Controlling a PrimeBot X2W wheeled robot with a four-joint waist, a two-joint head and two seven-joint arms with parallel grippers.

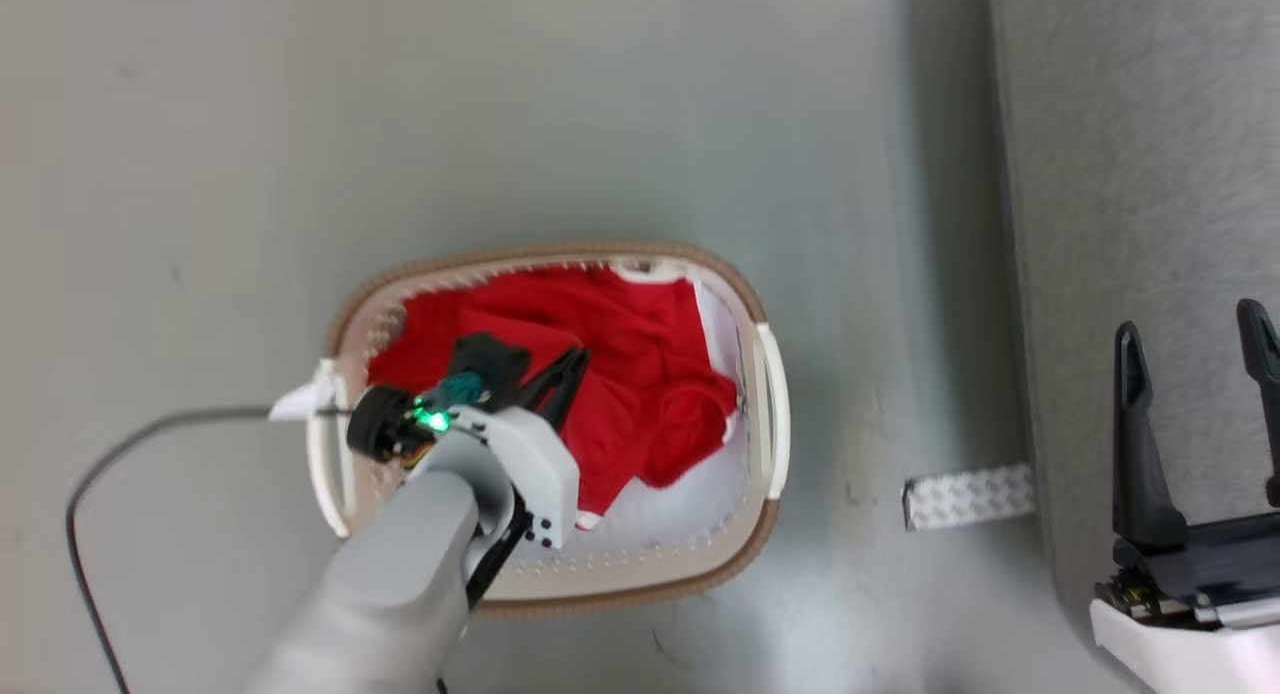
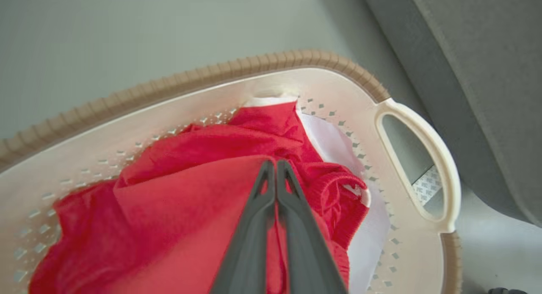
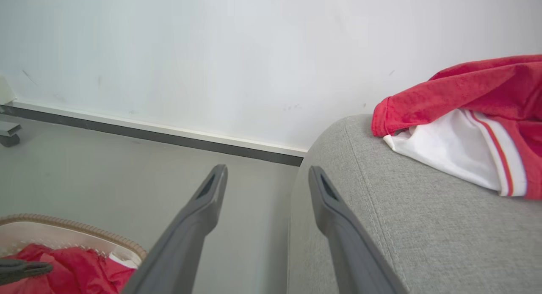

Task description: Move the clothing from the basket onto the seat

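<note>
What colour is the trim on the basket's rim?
Brown and ribbed, above cream walls. The left wrist view shows the basket best.

Clamps left gripper (image 2: 275, 163) tight on a raised fold of the clothing (image 2: 190, 150), down inside the basket (image 2: 296, 80), the seat (image 2: 487, 73) beyond its handle.

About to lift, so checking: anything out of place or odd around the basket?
A white patterned strip lies on the floor between the basket and the seat, belonging to neither. The dark cable over the basket's rim is the left gripper's own. The red clothing sits inside the basket, nothing spilled.
</note>
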